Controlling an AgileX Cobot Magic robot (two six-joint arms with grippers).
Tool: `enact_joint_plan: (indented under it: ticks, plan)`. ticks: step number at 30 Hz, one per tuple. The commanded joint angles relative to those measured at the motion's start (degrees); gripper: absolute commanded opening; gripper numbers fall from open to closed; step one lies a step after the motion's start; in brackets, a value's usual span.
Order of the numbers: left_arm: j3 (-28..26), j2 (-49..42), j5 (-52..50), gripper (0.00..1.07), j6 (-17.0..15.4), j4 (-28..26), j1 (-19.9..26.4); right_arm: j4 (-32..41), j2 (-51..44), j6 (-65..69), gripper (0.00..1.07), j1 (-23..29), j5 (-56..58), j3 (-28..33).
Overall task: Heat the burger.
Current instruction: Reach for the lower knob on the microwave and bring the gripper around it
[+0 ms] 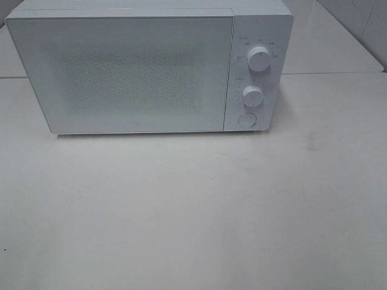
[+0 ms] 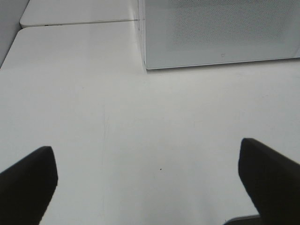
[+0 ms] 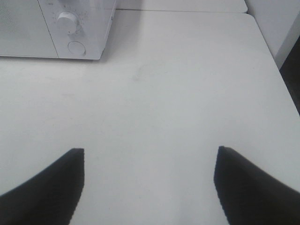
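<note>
Left gripper [image 2: 146, 150]: jaws spread wide over bare tabletop, holding nothing.
Left fingers [image 2: 28, 183]: only two dark tips in the wrist view, the rest cut off by the frame edge; out of the high view.
Right gripper [image 3: 150, 150]: jaws likewise well apart and empty, over bare tabletop.
Right fingers [image 3: 248, 183]: dark blunt tips only, bases cut off; also outside the high view.
Table [image 1: 193, 211]: white, faintly scuffed; a seam behind the microwave on both sides, with more white surface beyond it.
Microwave [image 1: 145, 66]: white, at the far side of the table, well apart from both grippers; top cut off in the high view, only a lower corner in each wrist view.
Door [image 1: 121, 72]: shut; window a pale speckled mesh, interior impossible to make out.
Controls: upper knob [image 1: 259, 58] above lower knob [image 1: 253, 94], round button [image 1: 247, 119] below both; dial markings too small to read.
Burger: not visible in any view; whether behind the shut door cannot be told.
</note>
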Motion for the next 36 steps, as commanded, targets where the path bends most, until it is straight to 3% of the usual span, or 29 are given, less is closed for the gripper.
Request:
enact_joint_plan:
  ticks: [1,9,22,27,36]
  plan:
    - [0.2,-1.5,-0.7,1.0,-0.4,0.0,0.2,-0.1,1.1,0.6,0.74,-0.3,-3.5,-1.2]
    - [0.2,-1.5,-0.7,1.0,-0.4,0.0,0.2,0.0,8.0,0.6,0.74,-0.3,-16.3,-0.6]
    - [0.2,-1.5,-0.7,1.0,-0.4,0.0,0.2,0.0,22.2,0.6,0.74,-0.3,-38.4,5.4]
    - [0.2,-1.5,-0.7,1.0,-0.4,0.0,0.2,-0.1,30.2,0.6,0.74,-0.3,-51.1,7.4]
    - [0.2,-1.5,-0.7,1.0,-0.4,0.0,0.2,-0.1,42.2,0.6,0.74,-0.3,-63.0,7.6]
